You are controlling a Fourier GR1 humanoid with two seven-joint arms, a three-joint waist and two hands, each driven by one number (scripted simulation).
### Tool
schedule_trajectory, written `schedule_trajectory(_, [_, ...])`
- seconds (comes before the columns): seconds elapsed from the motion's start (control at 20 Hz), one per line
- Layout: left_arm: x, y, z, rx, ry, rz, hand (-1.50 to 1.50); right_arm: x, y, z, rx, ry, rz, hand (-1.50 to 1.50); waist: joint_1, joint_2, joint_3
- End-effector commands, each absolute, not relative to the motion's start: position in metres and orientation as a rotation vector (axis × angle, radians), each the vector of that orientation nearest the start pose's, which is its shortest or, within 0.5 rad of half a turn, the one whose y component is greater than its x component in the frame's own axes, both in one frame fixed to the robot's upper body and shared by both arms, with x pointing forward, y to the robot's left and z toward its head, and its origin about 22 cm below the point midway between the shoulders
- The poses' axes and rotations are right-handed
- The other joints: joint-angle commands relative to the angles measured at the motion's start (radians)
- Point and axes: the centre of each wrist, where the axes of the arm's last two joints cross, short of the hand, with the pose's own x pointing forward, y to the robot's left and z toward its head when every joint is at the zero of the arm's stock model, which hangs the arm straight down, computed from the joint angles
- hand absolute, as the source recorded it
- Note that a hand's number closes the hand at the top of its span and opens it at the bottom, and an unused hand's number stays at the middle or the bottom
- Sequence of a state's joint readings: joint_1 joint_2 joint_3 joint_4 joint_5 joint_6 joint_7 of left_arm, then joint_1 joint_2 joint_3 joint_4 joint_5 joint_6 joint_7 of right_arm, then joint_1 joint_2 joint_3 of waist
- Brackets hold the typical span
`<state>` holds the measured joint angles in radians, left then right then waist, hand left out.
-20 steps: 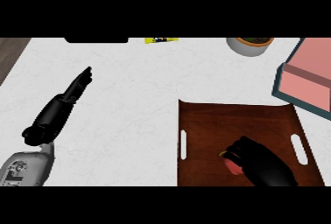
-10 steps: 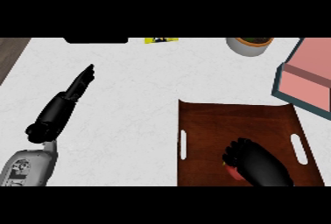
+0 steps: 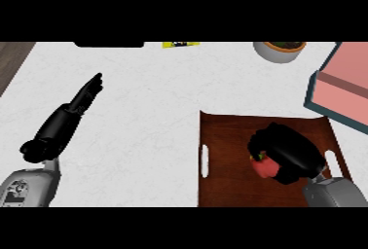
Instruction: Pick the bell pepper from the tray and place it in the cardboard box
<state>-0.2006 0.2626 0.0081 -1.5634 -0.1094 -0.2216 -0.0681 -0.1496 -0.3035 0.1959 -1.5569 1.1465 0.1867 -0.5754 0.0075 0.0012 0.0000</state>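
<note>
Since the earlier frame the right hand (image 3: 287,151) has shifted up the tray (image 3: 230,194) — fingers curled over the bell pepper (image 3: 266,167), which peeks out beneath them — the cardboard box (image 3: 343,85) lies beyond the fingertips, up-right.

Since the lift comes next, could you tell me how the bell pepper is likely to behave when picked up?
The bell pepper looks rounded and glossy, so it may slip or roll on the tray if released. It seems small beside the right hand curled over it, so probably light and stiff.
</note>
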Motion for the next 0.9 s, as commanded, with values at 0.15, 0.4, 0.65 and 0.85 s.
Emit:
schedule_trajectory(0.15, [0.291, 0.260, 0.076, 0.100, -1.739, -0.531, 0.00, 0.268, -0.259, 0.117, -0.614, -1.914, 1.705, 1.50, -0.017, -0.005, 0.000])
schedule_trajectory(0.4, [0.283, 0.277, 0.065, 0.122, -1.743, -0.529, 0.00, 0.255, -0.271, 0.139, -0.687, -1.958, 1.397, 1.50, -0.022, -0.006, 0.000])
schedule_trajectory(0.65, [0.282, 0.279, 0.060, 0.102, -1.749, -0.533, 0.00, 0.282, -0.290, 0.175, -0.749, -1.903, 1.016, 1.50, -0.010, -0.005, -0.002])
schedule_trajectory(0.85, [0.296, 0.259, 0.069, 0.090, -1.740, -0.531, 0.00, 0.317, -0.323, 0.205, -0.877, -1.831, 0.874, 1.50, 0.003, 0.002, 0.000])
